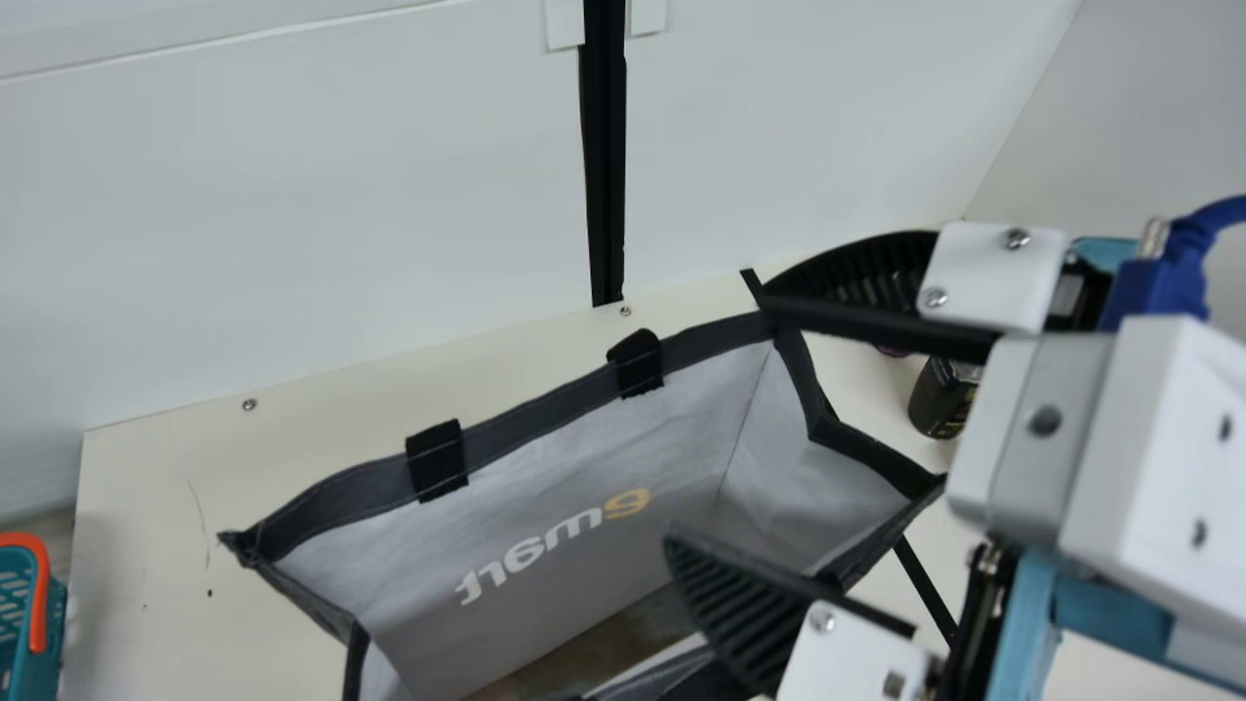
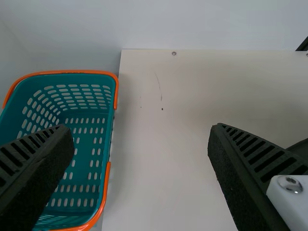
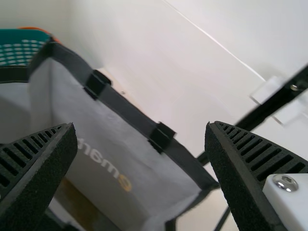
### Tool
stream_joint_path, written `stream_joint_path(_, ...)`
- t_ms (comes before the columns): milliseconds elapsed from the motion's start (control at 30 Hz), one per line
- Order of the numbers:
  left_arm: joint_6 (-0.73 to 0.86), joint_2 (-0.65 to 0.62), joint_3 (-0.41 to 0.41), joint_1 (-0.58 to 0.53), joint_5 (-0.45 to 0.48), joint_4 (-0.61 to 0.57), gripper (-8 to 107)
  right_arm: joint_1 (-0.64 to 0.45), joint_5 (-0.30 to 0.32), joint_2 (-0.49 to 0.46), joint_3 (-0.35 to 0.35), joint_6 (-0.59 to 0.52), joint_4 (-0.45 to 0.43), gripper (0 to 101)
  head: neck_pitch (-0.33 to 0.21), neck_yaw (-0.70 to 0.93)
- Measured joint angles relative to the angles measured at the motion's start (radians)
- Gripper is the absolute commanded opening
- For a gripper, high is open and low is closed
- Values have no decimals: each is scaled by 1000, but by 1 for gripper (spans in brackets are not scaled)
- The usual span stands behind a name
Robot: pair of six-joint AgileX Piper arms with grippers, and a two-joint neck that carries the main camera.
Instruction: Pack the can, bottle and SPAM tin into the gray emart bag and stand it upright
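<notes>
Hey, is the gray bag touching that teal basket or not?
Apart. The main view shows it: cream table surface lies between the teal basket and the nearest corner of the gray bag.

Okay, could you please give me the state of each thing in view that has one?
Gray bag: mouth open, walls raised.
Right claw: open.
Left claw: open.
Teal basket: upright, orange handles folded down.
Dark container: partly hidden; whether it is closed, I can't tell.
</notes>
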Motion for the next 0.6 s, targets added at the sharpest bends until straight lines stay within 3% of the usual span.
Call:
stream_joint_path(233,0,0,0,0,0,0,90,-118,0,19,-30,-17,16,95,0,0)
stream_joint_path(600,0,0,0,0,0,0,90,-349,-1,69,-43,-80,147,95,0,-2)
